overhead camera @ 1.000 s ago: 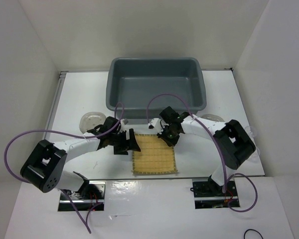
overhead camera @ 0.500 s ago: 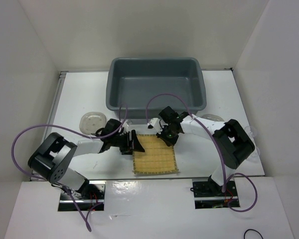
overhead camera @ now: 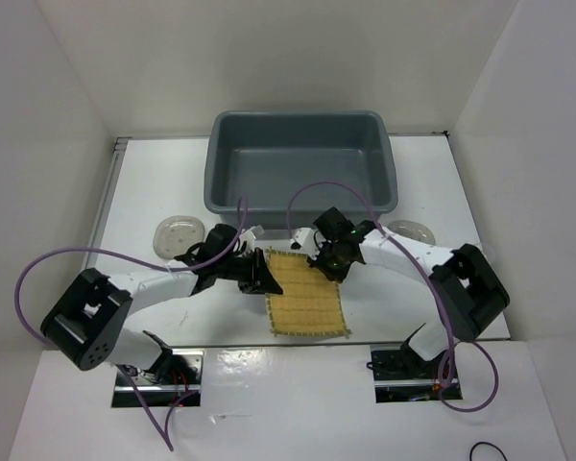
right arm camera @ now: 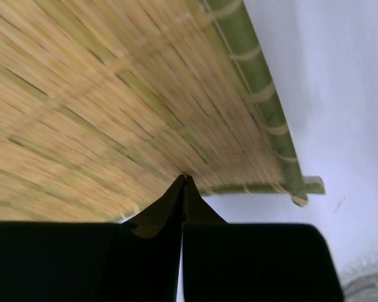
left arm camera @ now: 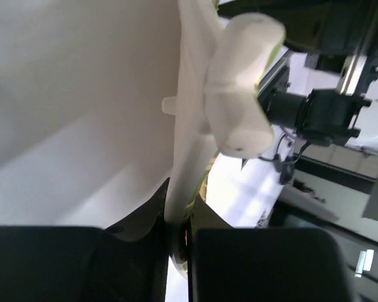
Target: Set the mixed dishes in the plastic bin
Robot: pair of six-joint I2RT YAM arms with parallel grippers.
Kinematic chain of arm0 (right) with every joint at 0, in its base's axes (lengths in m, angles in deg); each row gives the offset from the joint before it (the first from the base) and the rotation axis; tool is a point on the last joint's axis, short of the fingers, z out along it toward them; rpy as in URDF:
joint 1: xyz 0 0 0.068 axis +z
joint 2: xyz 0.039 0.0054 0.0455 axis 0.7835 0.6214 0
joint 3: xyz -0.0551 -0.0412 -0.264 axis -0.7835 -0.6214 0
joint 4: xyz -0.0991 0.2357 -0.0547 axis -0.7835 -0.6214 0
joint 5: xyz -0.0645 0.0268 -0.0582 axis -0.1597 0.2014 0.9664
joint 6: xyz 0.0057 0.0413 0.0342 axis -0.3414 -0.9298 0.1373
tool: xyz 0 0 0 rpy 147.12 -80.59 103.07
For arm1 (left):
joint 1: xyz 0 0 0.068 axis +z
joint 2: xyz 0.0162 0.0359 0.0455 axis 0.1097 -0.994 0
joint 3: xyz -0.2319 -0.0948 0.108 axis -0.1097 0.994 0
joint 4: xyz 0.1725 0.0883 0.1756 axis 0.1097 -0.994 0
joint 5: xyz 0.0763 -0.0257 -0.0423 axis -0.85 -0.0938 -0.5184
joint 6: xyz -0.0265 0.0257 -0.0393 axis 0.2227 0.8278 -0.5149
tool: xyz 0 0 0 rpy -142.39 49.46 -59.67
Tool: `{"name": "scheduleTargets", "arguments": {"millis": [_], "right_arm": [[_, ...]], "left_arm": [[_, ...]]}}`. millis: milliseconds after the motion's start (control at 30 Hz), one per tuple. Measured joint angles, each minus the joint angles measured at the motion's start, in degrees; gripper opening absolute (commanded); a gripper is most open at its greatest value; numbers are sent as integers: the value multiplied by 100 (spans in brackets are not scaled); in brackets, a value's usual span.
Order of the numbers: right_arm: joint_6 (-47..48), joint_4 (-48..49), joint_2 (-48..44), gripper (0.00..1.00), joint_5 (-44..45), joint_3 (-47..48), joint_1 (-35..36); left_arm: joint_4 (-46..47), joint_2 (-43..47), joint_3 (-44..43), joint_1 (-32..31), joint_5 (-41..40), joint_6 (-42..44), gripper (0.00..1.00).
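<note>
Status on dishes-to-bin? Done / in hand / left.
Done: nothing; the plastic bin is empty.
In hand: the left gripper and right gripper look shut on the left and right edges of the placemat, which is outside the bin.
Left: mat into the bin, then the left round dish and the right round dish.

No text, label, brand, number or sign can be read in any view; bin (overhead camera: pixel 301 114) and mat (overhead camera: pixel 307 300) carry none legible.
</note>
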Motion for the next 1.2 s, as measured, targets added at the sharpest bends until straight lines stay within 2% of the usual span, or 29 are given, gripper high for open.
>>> {"name": "scheduleTargets", "arguments": {"millis": [133, 367, 533, 700, 800, 900, 1033, 1167, 1200], "right_arm": [[13, -192, -846, 0, 269, -151, -50], [-20, -188, -3681, 3, 896, -149, -1025], [-240, -114, -4308, 20, 1451, -433, -1298], [-608, -35, -4588, 24, 2420, -909, -1847], [-763, 76, -4767, 24, 2800, -933, -2048], [-857, 149, -4865, 24, 3003, -933, -2105], [-925, 164, -4852, 24, 3130, -933, -2116], [-951, 173, -4843, 24, 3263, -935, -2116], [-964, 177, -4843, 24, 3283, -940, -2116]], "left_arm": [[-1091, 640, -284, -59, -162, 492, 0], [-2844, 1744, -1038, -50, -236, 944, 0], [-3713, 1604, -2520, 140, 28, 1150, 0], [-4179, 254, -5110, 553, 378, 1469, 0], [-3965, -713, -6424, 831, 726, 1456, 0], [-3895, -1574, -7388, 1021, 1012, 1316, 0], [-4238, -3226, -9388, 1226, 1147, 1322, 0], [-5174, -5663, -12896, 1373, 1088, 1196, 0], [-5156, -6142, -13449, 1423, 1165, 1058, 0]]}}
